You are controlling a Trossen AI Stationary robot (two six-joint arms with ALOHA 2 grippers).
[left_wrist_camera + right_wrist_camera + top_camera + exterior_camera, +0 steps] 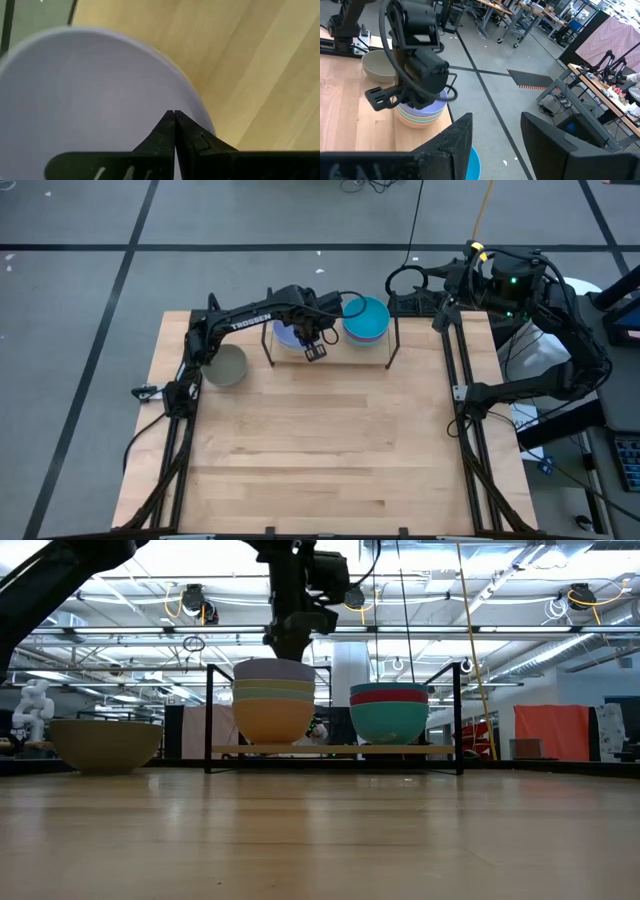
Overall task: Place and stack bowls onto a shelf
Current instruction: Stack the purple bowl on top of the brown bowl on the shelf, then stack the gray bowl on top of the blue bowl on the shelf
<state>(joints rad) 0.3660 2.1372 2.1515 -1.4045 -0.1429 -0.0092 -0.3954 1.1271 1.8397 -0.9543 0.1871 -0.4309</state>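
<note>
The shelf (335, 750) stands at the table's far edge and carries two stacks on its wooden board. The left stack has the lavender bowl (274, 669) on top, then pale yellow, mint green and orange (272, 718). The right stack (389, 710) is teal, magenta, teal. The grey-olive bowl (226, 365) rests on its base on the table, left of the shelf. My left gripper (173, 115) is shut, just above the lavender bowl's (90, 95) inside, near the rim. My right gripper (495, 122) is open, off the table's far right corner. My left gripper points down from above at the inside of the lavender bowl, close to its rim (197, 100), with both fingers on the inner side of the rim. I cannot tell whether the fingertips touch the bowl. The bowl sits upright on top of the left stack.
Thin black uprights of the shelf (391, 345) stand at both sides of the stacks. The arms' black frames (465, 430) run along the table's left and right edges. Bare wooden tabletop (330, 450) lies between the shelf and the near edge.
</note>
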